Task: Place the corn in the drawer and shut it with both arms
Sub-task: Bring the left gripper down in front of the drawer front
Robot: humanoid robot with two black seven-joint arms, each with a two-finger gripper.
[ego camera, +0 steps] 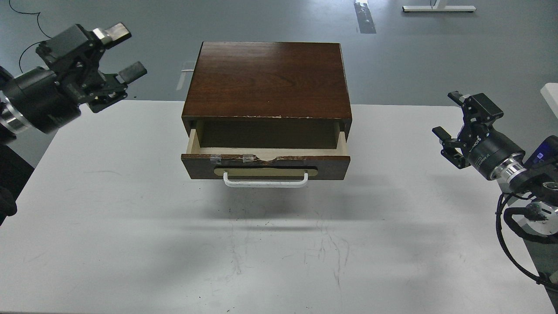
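Note:
The dark brown drawer (266,165) with its white bar handle (266,181) is pulled partly out of the wooden cabinet (268,78) at the table's back middle. Its pale inner sides show; the part of the inside I can see holds nothing. The corn is not in view. My left gripper (124,52) is open and empty, raised above the table's back left corner, well left of the cabinet. My right gripper (449,115) is open and empty above the table's right edge, well right of the drawer.
The white table (279,244) carries only the cabinet. Grey floor lies beyond it, with a black cable (26,13) at the far left and a white stand base (438,8) at the top right.

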